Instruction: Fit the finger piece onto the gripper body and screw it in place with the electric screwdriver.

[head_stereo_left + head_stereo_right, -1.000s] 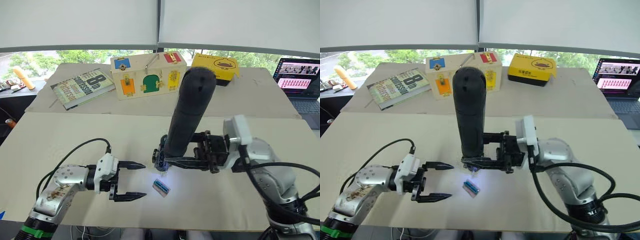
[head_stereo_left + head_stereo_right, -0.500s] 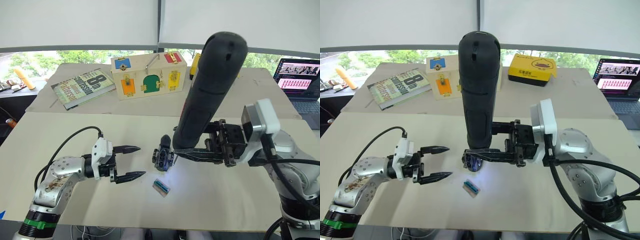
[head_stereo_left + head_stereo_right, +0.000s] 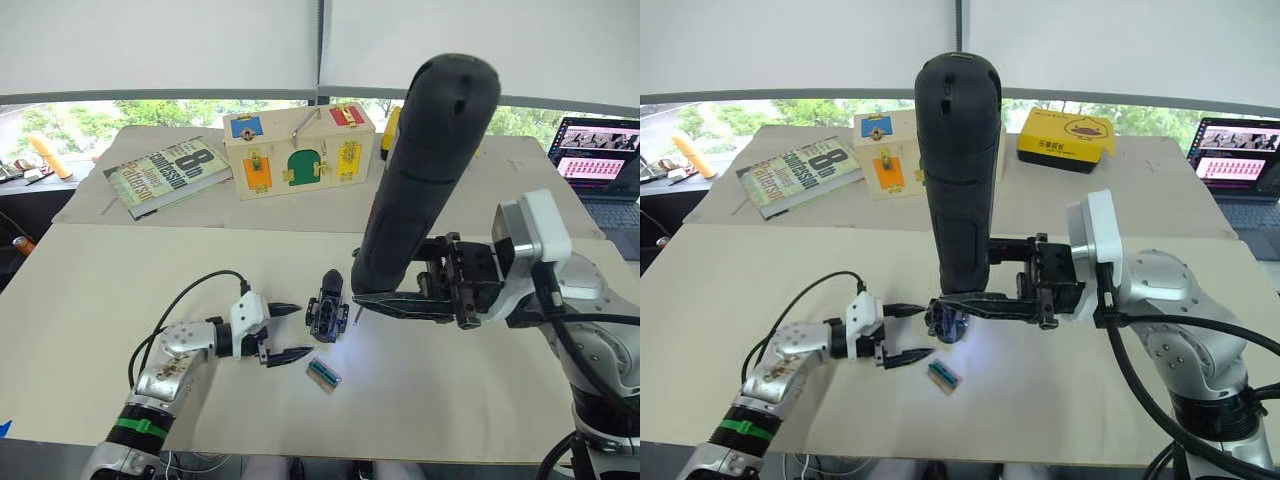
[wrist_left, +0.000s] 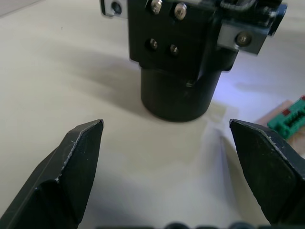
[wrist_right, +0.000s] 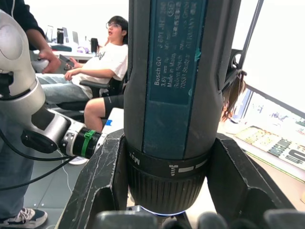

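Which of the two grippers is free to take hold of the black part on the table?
The left gripper: it is open and empty, right beside the gripper body. The right gripper is shut on the electric screwdriver.

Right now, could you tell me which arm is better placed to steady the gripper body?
The left. Its open tool sits right beside the gripper body on the table, fingers pointing at it. The right tool is shut on the screwdriver, so it isn't free.
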Motion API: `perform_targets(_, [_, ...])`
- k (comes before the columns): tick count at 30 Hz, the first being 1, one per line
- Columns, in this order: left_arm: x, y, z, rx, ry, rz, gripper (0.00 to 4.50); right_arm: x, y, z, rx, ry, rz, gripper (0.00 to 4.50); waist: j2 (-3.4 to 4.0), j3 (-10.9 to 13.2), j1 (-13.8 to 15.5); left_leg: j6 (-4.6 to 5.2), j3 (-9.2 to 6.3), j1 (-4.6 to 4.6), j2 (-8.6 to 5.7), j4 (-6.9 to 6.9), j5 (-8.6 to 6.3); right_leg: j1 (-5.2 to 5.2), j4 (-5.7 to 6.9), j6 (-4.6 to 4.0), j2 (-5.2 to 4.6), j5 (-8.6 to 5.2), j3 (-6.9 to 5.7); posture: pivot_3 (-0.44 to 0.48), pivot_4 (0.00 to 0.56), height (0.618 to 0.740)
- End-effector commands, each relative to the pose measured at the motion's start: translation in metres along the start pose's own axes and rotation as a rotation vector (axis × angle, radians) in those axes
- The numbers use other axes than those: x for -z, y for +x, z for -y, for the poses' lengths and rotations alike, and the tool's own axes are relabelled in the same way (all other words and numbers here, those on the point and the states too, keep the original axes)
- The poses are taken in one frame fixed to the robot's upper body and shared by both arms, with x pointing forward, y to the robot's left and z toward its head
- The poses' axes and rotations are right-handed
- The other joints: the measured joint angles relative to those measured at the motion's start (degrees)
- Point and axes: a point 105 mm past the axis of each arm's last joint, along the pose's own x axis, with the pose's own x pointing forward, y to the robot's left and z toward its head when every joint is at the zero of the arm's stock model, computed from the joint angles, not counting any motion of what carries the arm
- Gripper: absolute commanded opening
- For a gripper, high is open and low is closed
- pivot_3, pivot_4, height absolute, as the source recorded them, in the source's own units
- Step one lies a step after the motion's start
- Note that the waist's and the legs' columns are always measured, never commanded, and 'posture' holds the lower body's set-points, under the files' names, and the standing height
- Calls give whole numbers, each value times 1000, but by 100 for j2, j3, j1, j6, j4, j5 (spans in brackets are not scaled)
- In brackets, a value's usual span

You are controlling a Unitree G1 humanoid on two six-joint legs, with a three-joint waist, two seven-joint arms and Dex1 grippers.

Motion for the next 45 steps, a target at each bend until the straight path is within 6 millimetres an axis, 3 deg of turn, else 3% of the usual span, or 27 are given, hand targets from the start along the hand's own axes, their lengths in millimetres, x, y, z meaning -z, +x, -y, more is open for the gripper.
perform_targets(1, [-2, 13, 4, 18, 21, 12, 4466, -12, -3, -1, 9, -49, 21, 1904, 0, 0, 8, 0, -1, 0, 0, 1, 0, 2, 0, 1, -2, 1, 0, 0, 150, 740])
perform_targets(11, [-6, 39, 6, 38, 16, 37, 4466, -9, -3, 0, 20, -50, 9, 1904, 0, 0, 29, 4, -8, 1, -3, 6, 0, 9, -1, 6, -8, 4, -2, 0, 150, 740])
perform_targets(17, [-2, 43, 8, 61, 3, 15, 4466, -8, -4, 0, 31, -54, 3, 1904, -1, 0, 32, 8, -9, 1, -3, 7, -1, 10, -2, 7, -10, 5, -2, 0, 150, 740])
perform_targets(20, [0, 44, 10, 75, 7, 3, 3775, -7, -4, 0, 35, -53, 0, 1904, -1, 0, 32, 8, -10, 1, -4, 7, -1, 10, -2, 7, -12, 5, -2, 0, 150, 740])
perform_targets(23, [2, 44, 7, 83, 25, -16, 2347, -7, -4, 0, 37, -52, -5, 1904, -1, 0, 39, 9, -11, 1, -3, 7, -1, 11, -2, 8, -13, 5, -2, 0, 150, 740])
perform_targets(36, [0, 31, -4, 294, 87, -61, 2312, -5, -6, 1, 34, -46, -21, 1904, -3, -1, -9, 13, -10, -2, -1, 12, -1, 10, -4, 8, -4, 8, -4, 0, 150, 740])
perform_targets(45, [-1, 35, -17, 223, 70, -44, 2312, -4, -6, 2, 34, -44, -17, 1904, -4, 0, 0, 14, -10, -1, -2, 12, -1, 11, -4, 8, -5, 8, -1, 0, 150, 740])
